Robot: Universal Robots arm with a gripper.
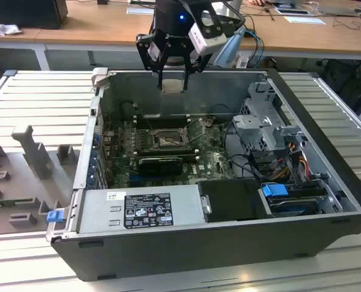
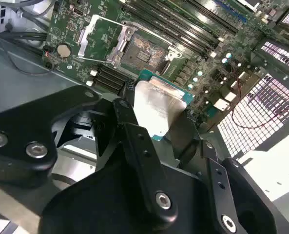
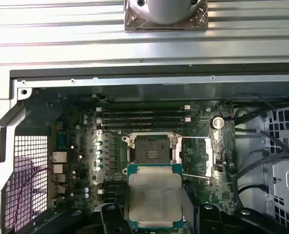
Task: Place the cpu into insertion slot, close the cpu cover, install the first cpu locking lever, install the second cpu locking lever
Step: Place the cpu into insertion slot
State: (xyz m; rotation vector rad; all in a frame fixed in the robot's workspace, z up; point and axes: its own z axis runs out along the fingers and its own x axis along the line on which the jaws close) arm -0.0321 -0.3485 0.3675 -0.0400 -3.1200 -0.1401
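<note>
Gripper (image 1: 172, 81) holding the cpu (image 1: 172, 87) above the open computer case (image 1: 186, 243).

In the exterior view the gripper hangs at the upper middle of the frame, over the case's far wall, its black fingers (image 2: 129, 122) clamped on opposite edges of the cpu, whose silvery top shows in both wrist views. Below it, near the frame's centre, the insertion slot (image 1: 167, 141) lies bare with its brownish pin field uncovered, well apart from the cpu. The cpu cover (image 2: 87, 33) is swung open just beside the slot. Long black memory slots (image 3: 144, 117) run alongside. The case rests on a ribbed metal counter (image 1: 40, 97).
</note>
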